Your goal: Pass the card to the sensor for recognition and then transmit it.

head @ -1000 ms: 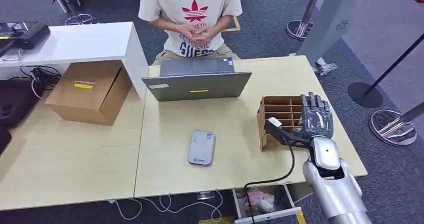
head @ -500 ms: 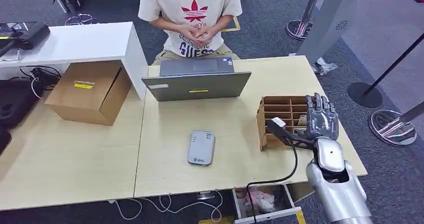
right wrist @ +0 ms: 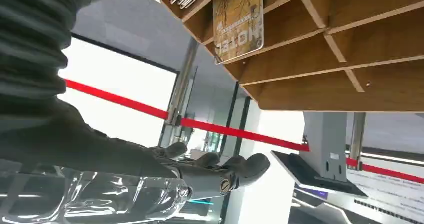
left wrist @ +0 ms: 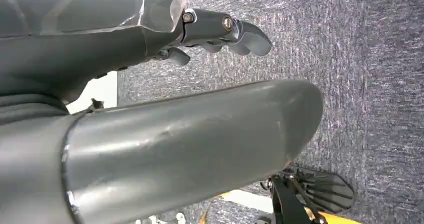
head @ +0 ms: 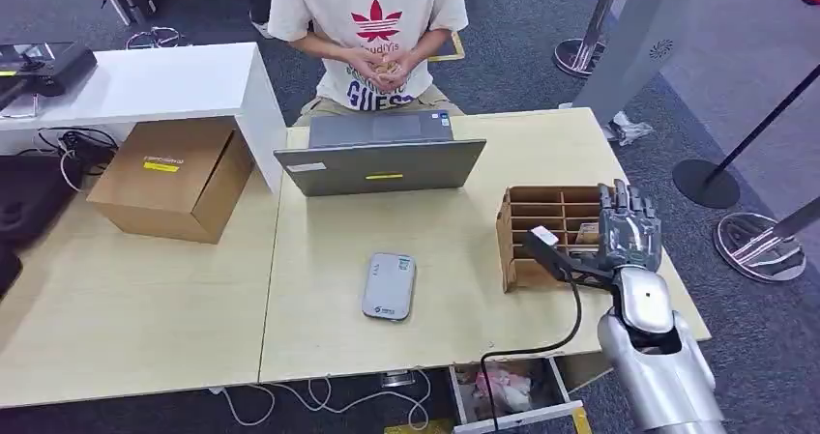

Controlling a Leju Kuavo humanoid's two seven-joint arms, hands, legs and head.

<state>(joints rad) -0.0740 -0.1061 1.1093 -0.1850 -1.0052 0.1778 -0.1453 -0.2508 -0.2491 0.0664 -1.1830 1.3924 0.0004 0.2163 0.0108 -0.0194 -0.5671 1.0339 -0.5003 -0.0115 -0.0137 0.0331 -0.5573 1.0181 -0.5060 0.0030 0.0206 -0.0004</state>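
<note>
Pale wooden table (head: pixel 454 250) bears a card rack (head: pixel 541 223), laptop (head: pixel 382 159).

Evenly and brightly lit from overhead, soft short shadows on the desk (head: pixel 454 250), blown-out white glare behind the right hand (right wrist: pixel 150 176), thumb (left wrist: pixel 190 149) close and blurred.

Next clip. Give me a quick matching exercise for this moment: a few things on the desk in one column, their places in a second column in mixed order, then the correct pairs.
Things
1. card reader
2. laptop
3. cardboard box
4. right hand

Places
A. at the wooden card rack, by the desk's right edge
B. on the left table, beside the white shelf
C. flat in the middle of the desk
D. at the far edge, in front of the seated person

Pairs: 1-C, 2-D, 3-B, 4-A
</note>
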